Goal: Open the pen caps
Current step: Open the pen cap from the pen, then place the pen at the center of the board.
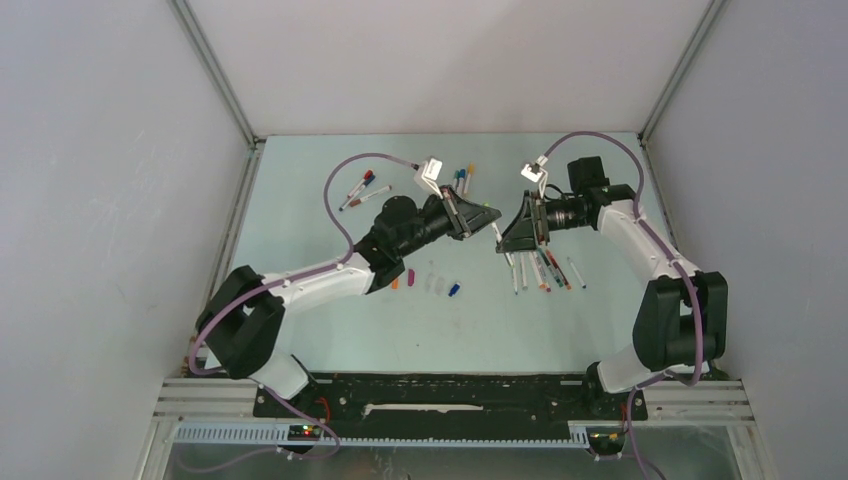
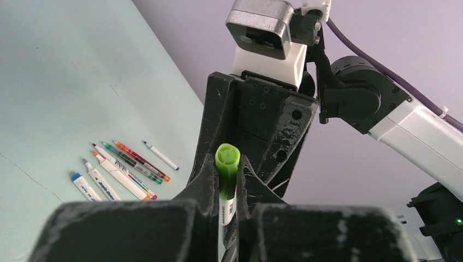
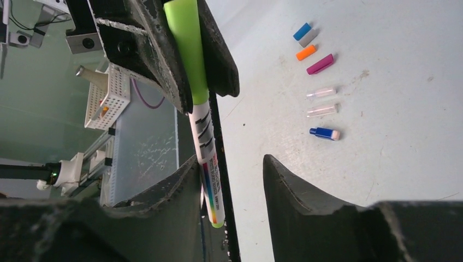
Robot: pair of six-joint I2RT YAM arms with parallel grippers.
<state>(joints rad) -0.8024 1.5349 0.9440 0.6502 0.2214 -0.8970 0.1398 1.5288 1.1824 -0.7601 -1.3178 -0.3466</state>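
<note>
Green cap (image 2: 227, 158) sits on the end of a white pen (image 3: 207, 147), held in mid-air above the table (image 1: 330, 330) between the two arms. Left gripper (image 2: 225, 188) is clenched on the capped end; its fingers (image 2: 205, 180) press the cap from both sides. Right gripper (image 3: 232, 180) faces it with jaws parted. The pen's printed barrel lies against its left finger (image 3: 180, 180); its right finger (image 3: 289, 185) stands clear, so it grasps nothing.

Loose caps on the table below the left arm, right wrist view, in a rough line: blue (image 3: 302, 31), grey (image 3: 309, 37), orange (image 3: 306, 52), magenta (image 3: 320, 64), two clear ones (image 3: 321, 92) (image 3: 322, 111), and one blue with a white tip (image 3: 325, 134). Seven in all, apart from one another except blue and grey, which lie just beside each other.

Row of pens (image 2: 123, 166) lies on the table under the right arm; left wrist view shows about six, side by side. More pens: three at rear left (image 1: 362, 190), a small cluster at rear centre (image 1: 464, 178), count there unclear.

No containers on the table. Right wrist view shows a white slotted basket (image 3: 109, 98) beyond the table edge; contents cannot be told.
</note>
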